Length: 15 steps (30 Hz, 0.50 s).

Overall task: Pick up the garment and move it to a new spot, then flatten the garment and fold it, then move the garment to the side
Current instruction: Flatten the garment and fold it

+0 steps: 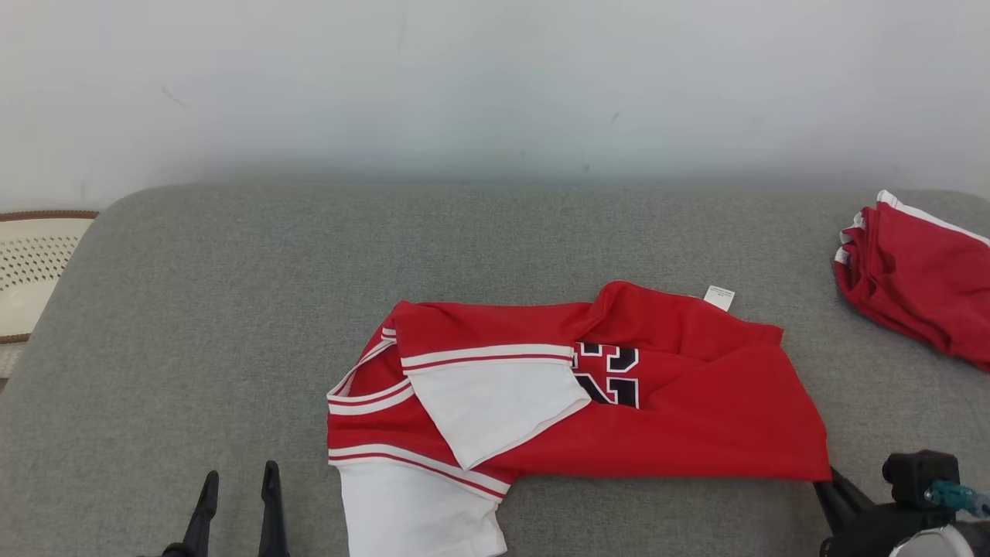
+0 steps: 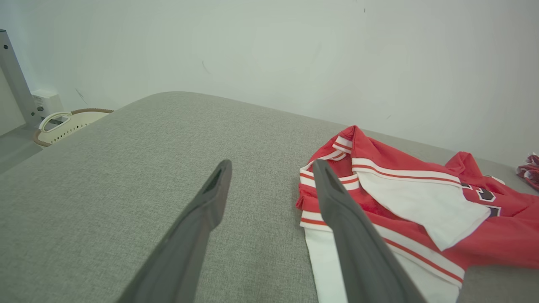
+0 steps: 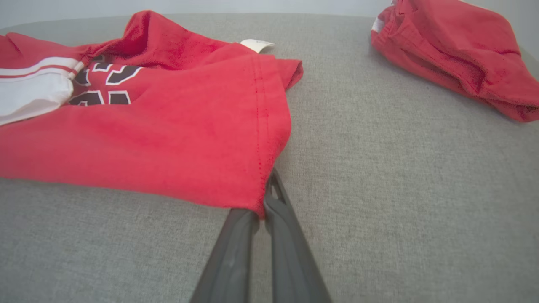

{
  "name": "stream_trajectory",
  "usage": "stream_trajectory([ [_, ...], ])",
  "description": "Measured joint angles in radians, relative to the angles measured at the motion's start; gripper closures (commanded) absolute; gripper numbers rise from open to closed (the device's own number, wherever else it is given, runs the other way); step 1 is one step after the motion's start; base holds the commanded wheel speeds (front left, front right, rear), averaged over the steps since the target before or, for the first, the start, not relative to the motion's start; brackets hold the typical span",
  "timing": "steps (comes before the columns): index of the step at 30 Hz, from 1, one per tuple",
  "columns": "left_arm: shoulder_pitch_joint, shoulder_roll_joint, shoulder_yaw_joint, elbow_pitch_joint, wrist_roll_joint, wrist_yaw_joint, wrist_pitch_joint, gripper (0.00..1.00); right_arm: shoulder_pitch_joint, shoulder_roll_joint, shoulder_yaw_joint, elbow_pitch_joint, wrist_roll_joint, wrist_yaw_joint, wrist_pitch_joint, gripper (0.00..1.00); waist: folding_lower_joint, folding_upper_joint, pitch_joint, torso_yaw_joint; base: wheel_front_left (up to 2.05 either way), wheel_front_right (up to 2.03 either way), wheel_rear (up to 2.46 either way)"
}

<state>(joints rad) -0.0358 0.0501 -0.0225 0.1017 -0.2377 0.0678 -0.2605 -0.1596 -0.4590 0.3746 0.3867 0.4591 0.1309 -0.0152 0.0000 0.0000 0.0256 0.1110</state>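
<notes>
The garment (image 1: pixel 681 418) is a red jersey with white sleeves and dark numerals, lying crumpled across the grey cushion, collar toward the left. My right gripper (image 1: pixel 829 473) is at its lower right hem corner, shut on the cloth; in the right wrist view the gripper (image 3: pixel 263 202) pinches the red hem (image 3: pixel 259 168) between its two dark fingers. My left gripper (image 1: pixel 236 483) hovers open over bare cushion left of the jersey. In the left wrist view the left gripper (image 2: pixel 271 166) stands wide apart, the collar (image 2: pixel 332 168) just beyond the right finger.
A second red garment (image 1: pixel 920 278) lies bunched at the cushion's far right edge, also seen as a red heap (image 3: pixel 459 46). A cream perforated basket (image 1: pixel 31 271) sits off the cushion's left side. A pale wall rises behind the grey cushion (image 1: pixel 232 309).
</notes>
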Motion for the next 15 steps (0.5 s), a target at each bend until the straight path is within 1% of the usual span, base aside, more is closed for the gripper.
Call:
stream_trajectory([
  [3,0.005,0.0,0.001,0.0,0.0,-0.001,0.0,0.0,0.082,0.021,-0.03,-0.089,0.011,0.0,0.072,1.0,0.0,0.0,-0.003,-0.007,0.0,0.0,0.0],
  [7,0.006,0.0,0.001,0.001,0.0,-0.002,0.0,0.0,0.156,0.036,-0.061,-0.175,0.013,0.0,0.15,1.0,0.0,0.0,-0.006,-0.01,0.0,0.0,0.0],
  [8,0.006,0.0,0.001,0.001,0.0,-0.002,0.0,0.0,0.168,0.038,-0.07,-0.191,0.007,0.0,0.163,0.7,0.0,0.0,-0.005,-0.011,0.0,0.0,0.0],
  [9,0.006,0.0,0.001,0.001,0.0,-0.004,0.0,0.0,0.177,0.04,-0.077,-0.208,0.006,0.0,0.173,0.02,0.0,0.0,-0.005,-0.011,0.0,0.0,0.0],
  [10,0.006,0.0,0.001,0.001,0.0,-0.005,0.0,0.0,0.184,0.042,-0.087,-0.221,0.001,0.0,0.183,0.0,0.0,0.0,-0.004,-0.011,0.0,0.0,0.0],
  [15,0.005,0.0,0.005,0.002,0.0,-0.006,0.0,0.0,0.206,0.05,-0.139,-0.288,-0.025,0.0,0.195,0.0,0.0,-0.0001,-0.005,-0.009,0.0,0.0,0.0],
])
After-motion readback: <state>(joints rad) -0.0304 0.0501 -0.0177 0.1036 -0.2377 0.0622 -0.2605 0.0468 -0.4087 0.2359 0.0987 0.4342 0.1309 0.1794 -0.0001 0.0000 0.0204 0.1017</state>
